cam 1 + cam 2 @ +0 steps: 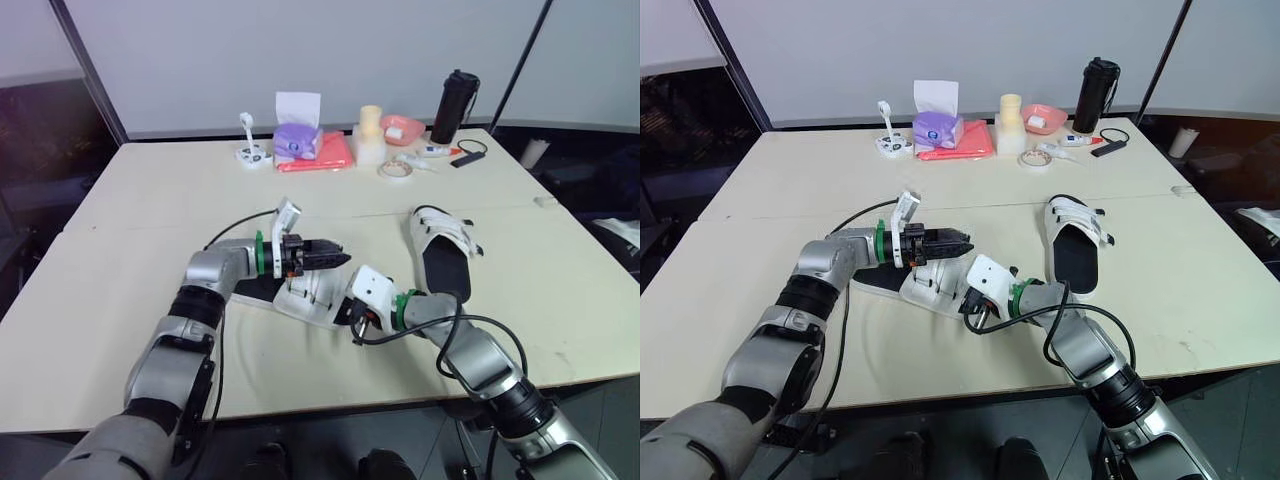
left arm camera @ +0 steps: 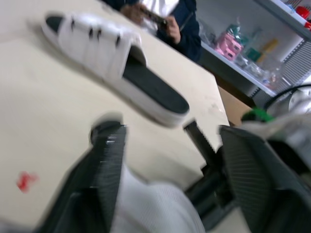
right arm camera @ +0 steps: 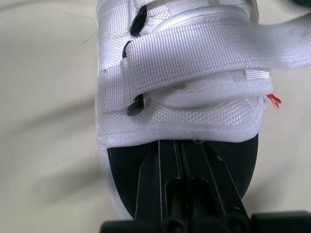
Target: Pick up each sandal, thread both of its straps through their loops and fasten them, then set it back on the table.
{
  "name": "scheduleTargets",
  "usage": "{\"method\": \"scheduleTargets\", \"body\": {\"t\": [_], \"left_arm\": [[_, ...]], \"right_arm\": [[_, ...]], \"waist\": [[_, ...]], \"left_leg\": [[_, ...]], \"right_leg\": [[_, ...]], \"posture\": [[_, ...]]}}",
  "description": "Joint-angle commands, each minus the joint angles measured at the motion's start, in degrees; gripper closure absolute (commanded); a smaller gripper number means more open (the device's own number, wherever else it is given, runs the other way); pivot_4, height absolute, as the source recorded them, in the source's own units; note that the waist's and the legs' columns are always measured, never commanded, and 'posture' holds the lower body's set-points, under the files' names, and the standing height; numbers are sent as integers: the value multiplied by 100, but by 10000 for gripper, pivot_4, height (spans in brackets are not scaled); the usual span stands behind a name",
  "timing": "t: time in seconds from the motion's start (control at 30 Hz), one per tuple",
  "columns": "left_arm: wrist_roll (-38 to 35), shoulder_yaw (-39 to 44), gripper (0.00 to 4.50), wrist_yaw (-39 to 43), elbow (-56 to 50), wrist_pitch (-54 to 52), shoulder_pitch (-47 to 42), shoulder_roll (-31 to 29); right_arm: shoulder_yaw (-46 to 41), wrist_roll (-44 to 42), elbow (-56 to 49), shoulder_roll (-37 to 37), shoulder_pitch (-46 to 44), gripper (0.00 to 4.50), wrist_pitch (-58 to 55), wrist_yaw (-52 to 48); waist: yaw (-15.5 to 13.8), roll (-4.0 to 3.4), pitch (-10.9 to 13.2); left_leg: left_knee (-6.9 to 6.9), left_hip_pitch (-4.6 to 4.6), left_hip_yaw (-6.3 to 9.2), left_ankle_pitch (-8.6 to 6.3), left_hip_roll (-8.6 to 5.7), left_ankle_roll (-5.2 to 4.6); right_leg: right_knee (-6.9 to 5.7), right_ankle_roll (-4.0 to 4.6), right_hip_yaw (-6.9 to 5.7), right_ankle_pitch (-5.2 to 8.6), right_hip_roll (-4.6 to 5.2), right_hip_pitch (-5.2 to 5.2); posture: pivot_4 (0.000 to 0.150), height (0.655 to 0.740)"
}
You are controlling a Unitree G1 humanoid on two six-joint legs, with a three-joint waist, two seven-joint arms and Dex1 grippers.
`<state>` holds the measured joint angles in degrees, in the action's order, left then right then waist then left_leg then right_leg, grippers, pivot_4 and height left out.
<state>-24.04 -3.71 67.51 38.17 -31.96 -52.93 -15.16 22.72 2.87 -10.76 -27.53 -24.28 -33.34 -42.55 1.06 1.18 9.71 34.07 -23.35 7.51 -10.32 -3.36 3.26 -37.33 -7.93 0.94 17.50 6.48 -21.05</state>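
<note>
White fabric sandal (image 1: 310, 295) pinned by our pressed-together right pincer (image 3: 182, 150), we should centre the spread left pincer (image 1: 338, 258) on the strap (image 3: 209, 48) before closing.

Soft, even light from above brightens the pale desk (image 1: 120, 240); shadows on it are faint, the room beside it dim. The left wrist view is smeared, perhaps by motion; the sandal (image 2: 107, 53) on the desk blurs.

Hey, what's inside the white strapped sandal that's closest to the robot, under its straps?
In the white strapped sandal, the black footbed shows at the opening, where the right gripper points in. The woven upper covers everything deeper.
</note>
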Motion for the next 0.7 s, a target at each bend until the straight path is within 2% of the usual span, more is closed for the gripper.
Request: {"method": "scheduleTargets", "body": {"t": [0.03, 0.17, 0.27, 0.43, 0.7], "left_arm": [[220, 35, 15807, -207, 88, 344, -137, 79], [455, 44, 15807, -414, 359, 726, -271, 178], [687, 149, 15807, -858, 856, 1244, -548, 283], [792, 338, 15807, -961, 1531, 1750, -1121, 257], [1296, 36, 15807, -54, 2195, 1996, -1496, 121]], "right_arm": [[326, 191, 605, -105, 259, 45000, -270, -77], [327, 215, 609, -111, 254, 45000, -255, -80], [328, 228, 623, -107, 259, 45000, -239, -79], [329, 235, 662, -77, 235, 45000, -219, -65], [323, 244, 709, -66, 208, 45000, -185, -69]], "waist": [[-3, 0, 0], [-11, 1, 0], [-20, 2, -1], [-8, 4, 0], [-3, 3, 0]], "left_leg": [[-1, 0, 0, 0, 0, 0], [-1, -1, -1, 0, 0, 0], [-1, -1, -1, 0, -1, 0], [-3, -4, -1, 0, -1, 0], [-6, -3, -2, 0, -2, 1]], "right_leg": [[1, 0, 0, 0, 0, 0], [1, 0, -2, 0, 0, 0], [3, -1, -2, 0, 0, 1], [4, -3, -4, 1, 0, -3], [7, -6, -7, 2, -1, -1]], "posture": [[1500, 7400], [1500, 7400], [1500, 7400], [1500, 7400], [1500, 7400]]}}
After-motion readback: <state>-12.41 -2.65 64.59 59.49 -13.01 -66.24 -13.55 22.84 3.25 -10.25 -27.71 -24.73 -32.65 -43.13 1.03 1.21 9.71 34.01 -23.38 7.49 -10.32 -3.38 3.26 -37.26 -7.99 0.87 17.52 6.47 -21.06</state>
